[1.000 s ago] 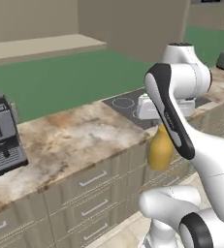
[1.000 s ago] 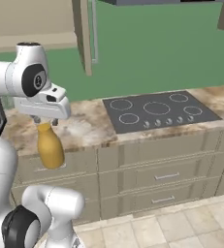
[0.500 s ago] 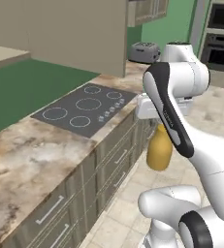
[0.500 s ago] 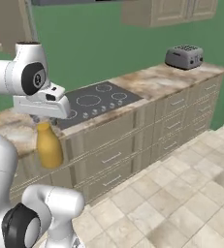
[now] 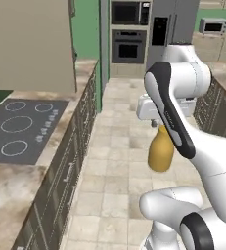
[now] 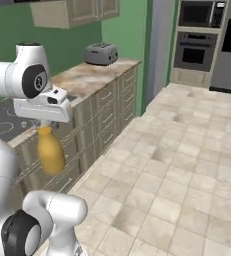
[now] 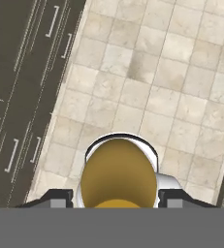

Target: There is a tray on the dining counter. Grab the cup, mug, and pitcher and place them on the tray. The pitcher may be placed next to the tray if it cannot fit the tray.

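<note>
Under the claw (image 6: 44, 125), apparently gripped, pitcher (image 6: 50, 151).

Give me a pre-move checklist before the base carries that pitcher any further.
1. Pitcher held in the tool: ok, it hangs by its neck.
2. Pitcher upright: ok.
3. Pitcher clear of the cabinet drawers: ok, it hangs beside them over tiled floor.
4. Floor ahead free of obstacles: ok as far as visible.
5. Tray and dining counter located: cannot tell.
6. Room left on the tray: cannot tell.

pitcher (image 5: 161, 150) hangs upright from the gripper (image 5: 158, 126) above floor tiles (image 5: 117, 161).
</note>
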### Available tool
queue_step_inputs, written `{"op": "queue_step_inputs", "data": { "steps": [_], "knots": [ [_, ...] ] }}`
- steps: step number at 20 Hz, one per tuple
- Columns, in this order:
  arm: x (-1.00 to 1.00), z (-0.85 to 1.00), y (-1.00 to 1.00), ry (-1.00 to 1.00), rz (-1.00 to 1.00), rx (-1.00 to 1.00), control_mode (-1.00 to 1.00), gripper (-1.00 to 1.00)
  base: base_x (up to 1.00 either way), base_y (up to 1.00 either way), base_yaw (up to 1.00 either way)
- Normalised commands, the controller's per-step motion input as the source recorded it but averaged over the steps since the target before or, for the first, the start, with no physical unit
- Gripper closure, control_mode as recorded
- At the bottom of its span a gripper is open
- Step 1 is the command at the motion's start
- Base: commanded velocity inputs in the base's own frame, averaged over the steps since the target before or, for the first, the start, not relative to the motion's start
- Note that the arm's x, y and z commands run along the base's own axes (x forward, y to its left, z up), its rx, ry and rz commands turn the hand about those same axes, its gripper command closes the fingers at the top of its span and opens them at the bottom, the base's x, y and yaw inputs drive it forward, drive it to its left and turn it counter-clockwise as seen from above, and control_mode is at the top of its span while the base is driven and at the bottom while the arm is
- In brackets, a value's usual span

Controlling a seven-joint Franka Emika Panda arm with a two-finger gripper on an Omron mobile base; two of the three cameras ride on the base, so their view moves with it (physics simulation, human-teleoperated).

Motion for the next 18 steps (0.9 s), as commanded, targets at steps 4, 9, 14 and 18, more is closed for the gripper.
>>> {"op": "queue_step_inputs", "data": {
  "steps": [4,9,14,18],
  "knots": [
    [0.0,0.0,0.0,0.0,0.0,0.0,1.0,1.0,0.0,0.0,-0.62],
    [0.0,0.0,0.0,0.0,0.0,0.0,1.0,1.0,0.53,0.0,-0.34],
    [0.0,0.0,0.0,0.0,0.0,0.0,1.0,1.0,0.98,-0.12,-0.19],
    [0.0,0.0,0.0,0.0,0.0,0.0,1.0,1.0,1.0,-0.22,-0.19]
  ]
}}
